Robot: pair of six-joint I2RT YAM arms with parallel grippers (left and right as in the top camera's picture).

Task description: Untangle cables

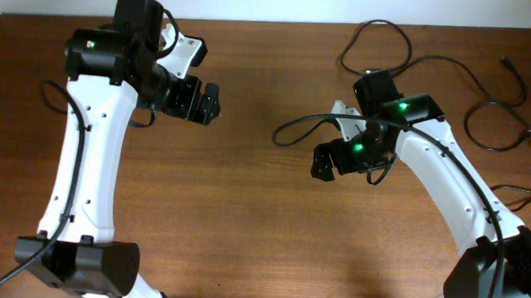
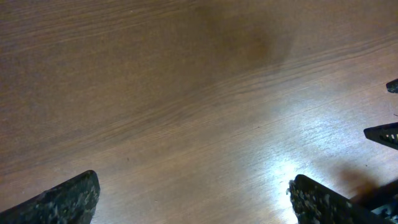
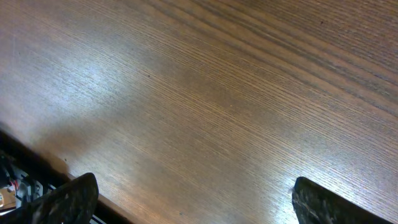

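Brown wood-grain table (image 1: pixel 244 229) fills the overhead view, and we see two white robot arms reaching in from the bottom corners. The left gripper (image 1: pixel 213 106) hangs over the upper left of the frame. In its own wrist view the jaws stand wide apart, with only bare wood between them. The right gripper (image 1: pixel 319 165) sits just right of centre, and its wrist view likewise shows the jaws spread, holding nothing. The cables (image 1: pixel 383 22), thin black cords, lie in loose loops across the upper right of the overhead frame, running from the top edge out toward the right edge. Small plugs show at a few ends. Both grippers are apart from these cords, the left one well away from them.
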